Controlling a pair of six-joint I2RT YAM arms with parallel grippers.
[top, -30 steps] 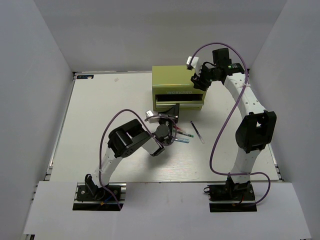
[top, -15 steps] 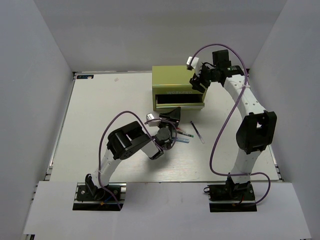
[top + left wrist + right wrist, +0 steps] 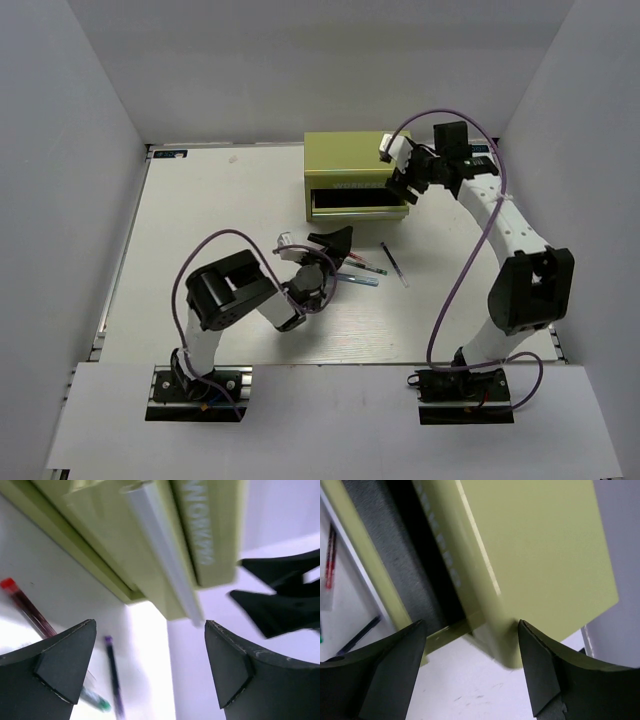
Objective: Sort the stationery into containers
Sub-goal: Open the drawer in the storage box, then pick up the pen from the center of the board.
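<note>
Picking up one pen is likely next. The left gripper (image 3: 150,625), wide and empty, is held near the pens (image 3: 362,276) lying before the open drawer (image 3: 355,200). One pen should be pinched across its middle. The right gripper (image 3: 471,622) is wide too.

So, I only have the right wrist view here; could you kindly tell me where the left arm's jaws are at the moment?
Observer: The left gripper hangs over the table in front of the chest, jaws wide open and empty.
Operator: Thank you. Is it near any pens?
Observer: Yes, a pale blue pen lies on the table just to its right.
Operator: And does a drawer handle show anywhere?
Observer: The left wrist view shows a silver handle strip running along the chest's front.
</note>
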